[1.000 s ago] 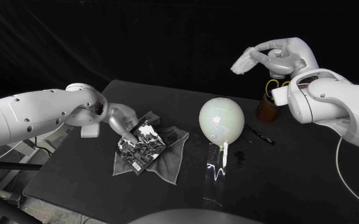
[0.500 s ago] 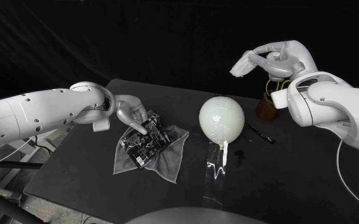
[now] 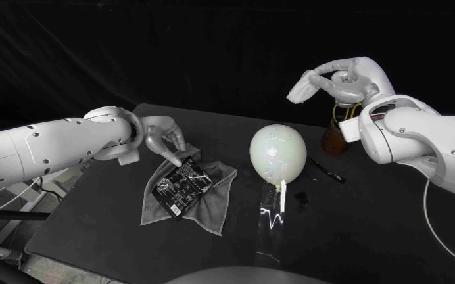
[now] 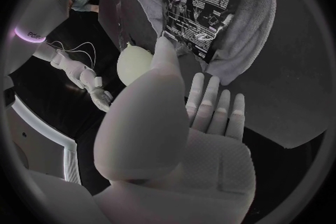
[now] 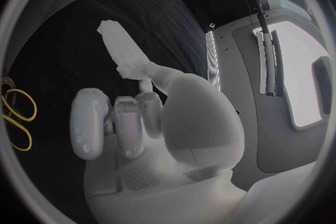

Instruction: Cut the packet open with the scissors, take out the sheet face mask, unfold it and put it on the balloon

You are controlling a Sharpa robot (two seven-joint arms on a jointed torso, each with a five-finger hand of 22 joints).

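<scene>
Where the packet lies: the black foil face-mask packet with white print (image 3: 184,183) lies flat on a crumpled grey cloth (image 3: 214,200), towards the left edge of the black worktop (image 3: 379,231).
Left robot hand: the silver left robot hand (image 3: 163,138) hangs over the packet's far end with its fingers apart and pointing down, holding nothing. One fingertip (image 3: 177,160) is at the packet's top edge; I cannot tell whether it touches.
Right robot hand: the silver right robot hand (image 3: 334,85) is raised above the holder, well off the worktop. Several fingers are curled in, one is straight out, and a white tissue is in its grasp.
Scissors: the yellow-handled scissors (image 5: 15,119) stand in a brown cylindrical holder (image 3: 334,138) by the far right edge.
Balloon: the pale oval balloon (image 3: 277,152) sits mid-worktop, and a clear shiny strip (image 3: 272,215) runs from it towards the near edge.
Stick: a thin black stick (image 3: 330,170) lies between the balloon and the holder.
</scene>
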